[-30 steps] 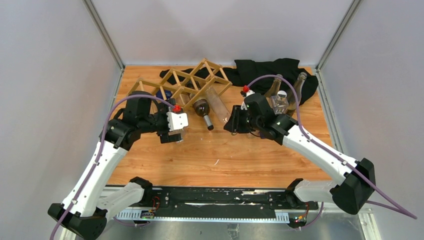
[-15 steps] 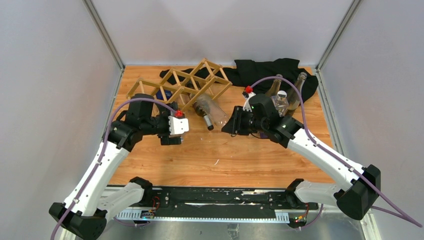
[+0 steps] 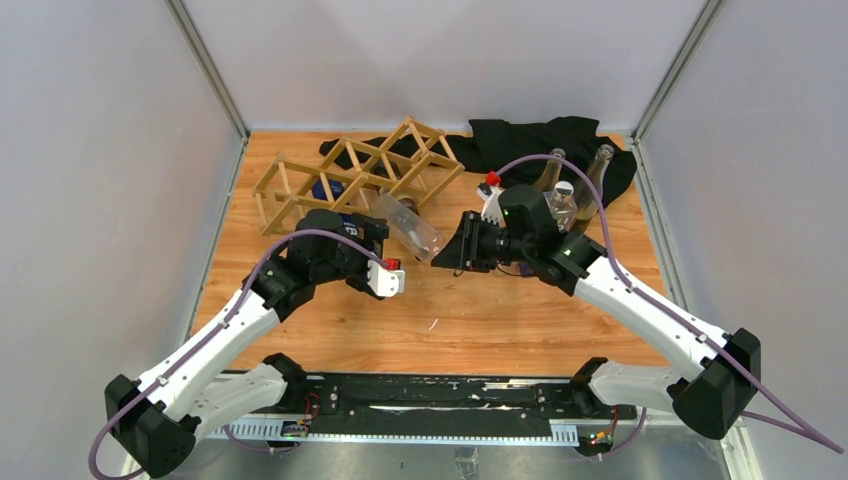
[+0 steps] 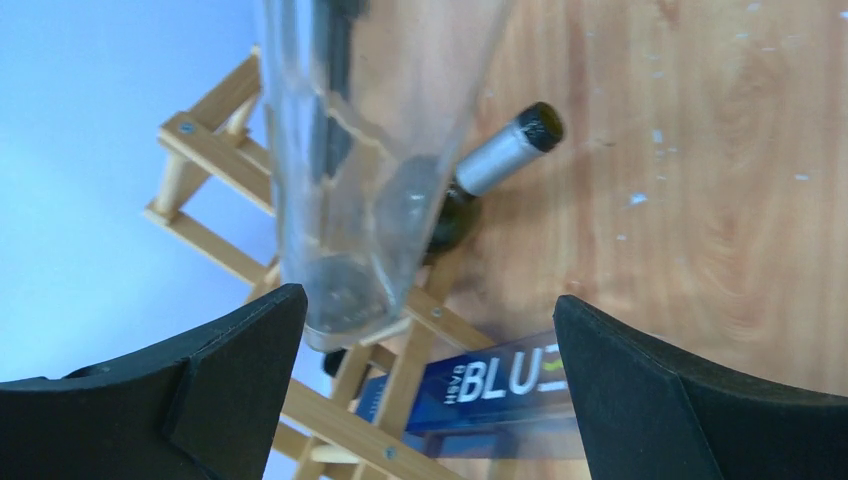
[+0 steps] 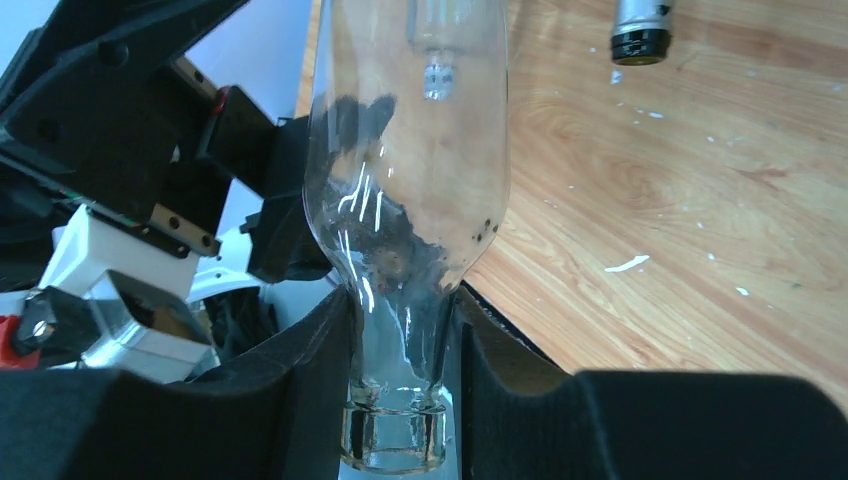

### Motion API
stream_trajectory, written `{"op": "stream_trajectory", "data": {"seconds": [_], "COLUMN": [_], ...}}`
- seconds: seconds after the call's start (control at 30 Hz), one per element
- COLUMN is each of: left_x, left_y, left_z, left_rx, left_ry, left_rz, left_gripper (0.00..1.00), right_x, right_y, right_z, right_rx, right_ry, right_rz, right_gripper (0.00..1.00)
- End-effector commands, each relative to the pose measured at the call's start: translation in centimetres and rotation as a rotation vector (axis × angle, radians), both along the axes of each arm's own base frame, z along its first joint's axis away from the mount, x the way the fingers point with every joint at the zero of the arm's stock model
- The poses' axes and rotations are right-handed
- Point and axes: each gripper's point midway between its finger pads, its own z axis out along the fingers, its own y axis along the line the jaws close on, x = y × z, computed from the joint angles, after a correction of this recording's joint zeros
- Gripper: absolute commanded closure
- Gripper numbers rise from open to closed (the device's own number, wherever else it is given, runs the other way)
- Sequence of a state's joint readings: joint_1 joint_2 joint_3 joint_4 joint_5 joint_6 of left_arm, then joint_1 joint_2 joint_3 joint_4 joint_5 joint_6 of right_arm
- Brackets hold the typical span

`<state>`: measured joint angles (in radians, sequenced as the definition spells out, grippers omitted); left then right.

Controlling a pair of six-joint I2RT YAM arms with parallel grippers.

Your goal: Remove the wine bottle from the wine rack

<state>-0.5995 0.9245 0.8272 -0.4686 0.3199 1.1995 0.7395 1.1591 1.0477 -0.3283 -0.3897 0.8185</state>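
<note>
Presently we record the clear wine bottle (image 3: 413, 226) held at a slant off the front of the wine rack (image 3: 350, 170). Its base is up in the air, clear of the rack's sticks and its neck points toward the right arm. The right gripper (image 5: 398, 330) is clamped on the neck, 1 finger on each side just behind the lip. The left gripper (image 4: 428, 310) hovers near the bottle's base with its 2 fingers spread wide, touching nothing. Just beside the clear bottle, 1 dark bottle (image 4: 500, 155) with a silver capsule pokes out of the rack over the wooden table (image 3: 450, 320). A blue package (image 4: 500, 385) lettered BLU lies under the rack's sticks. Behind the right arm, 3 glass bottles (image 3: 565, 190) stand upright at the edge of a black cloth (image 3: 530, 135) near the back wall.
</note>
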Motion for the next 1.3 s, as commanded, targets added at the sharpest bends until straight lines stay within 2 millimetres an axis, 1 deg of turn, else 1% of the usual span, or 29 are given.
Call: {"op": "stream_trajectory", "data": {"seconds": [0.0, 0.1, 0.27, 0.43, 0.53, 0.63, 0.7, 0.8, 0.97, 1.07, 1.1, 1.13, 1.17, 1.2, 1.23, 1.27], "left_x": [2.6, 2.9, 2.7, 2.9, 2.6, 2.5, 2.8, 3.3, 4.3, 4.7, 4.8, 4.8, 4.9, 4.9, 4.8, 4.6], "left_y": [-0.4, -0.4, -0.3, -0.1, 0.0, 0.1, 0.2, 0.2, 0.3, 0.3, 0.3, 0.3, 0.3, 0.3, 0.4, 0.3], "left_z": [4.1, 4.1, 2.9, 2.6, 1.7, 1.3, 1.6, 2.5, 3.7, 3.8, 3.8, 3.8, 3.9, 4.1, 4.5, 4.9], "left_rx": [-0.050, -0.047, -0.005, 0.019, 0.054, 0.074, 0.076, 0.063, 0.064, 0.076, 0.077, 0.078, 0.078, 0.069, 0.053, 0.029], "left_ry": [-0.259, -0.312, -0.287, -0.284, -0.270, -0.285, -0.313, -0.375, -0.457, -0.474, -0.477, -0.480, -0.482, -0.484, -0.484, -0.471], "left_rz": [0.028, 0.033, 0.019, 0.021, 0.003, -0.008, -0.005, 0.009, 0.031, 0.041, 0.043, 0.043, 0.047, 0.049, 0.056, 0.060], "left_gripper": [0.00, 0.00, 0.00, 0.00, 0.00, 0.01, 0.05, 0.15, 0.37, 0.46, 0.53, 0.58, 0.65, 0.76, 0.85, 0.93], "right_x": [-0.9, -1.1, -1.8, -2.7, -3.1, -3.4, -3.7, -4.1, -4.5, -4.6, -4.6, -4.7, -4.7, -4.7, -4.6, -4.4], "right_y": [2.3, 2.7, 3.4, 4.1, 4.4, 4.4, 4.5, 4.7, 4.8, 4.9, 5.0, 5.0, 5.0, 4.9, 4.7, 4.4], "right_z": [4.2, 4.6, 5.7, 6.2, 6.7, 7.1, 7.4, 7.4, 7.2, 6.8, 6.6, 6.5, 6.4, 6.5, 6.9, 6.8], "right_rx": [0.157, 0.171, 0.209, 0.219, 0.232, 0.245, 0.252, 0.255, 0.256, 0.246, 0.242, 0.237, 0.227, 0.212, 0.200, 0.179], "right_ry": [-0.042, -0.030, -0.024, -0.017, -0.016, -0.020, -0.019, -0.008, 0.011, 0.017, 0.021, 0.020, 0.015, 0.001, -0.024, -0.042], "right_rz": [0.093, 0.116, 0.160, 0.203, 0.219, 0.228, 0.237, 0.257, 0.288, 0.302, 0.306, 0.316, 0.324, 0.332, 0.339, 0.340], "right_gripper": [1.00, 1.00, 1.00, 1.00, 1.00, 1.00, 1.00, 1.00, 1.00, 1.00, 1.00, 0.98, 0.88, 0.69, 0.39, 0.22]}}
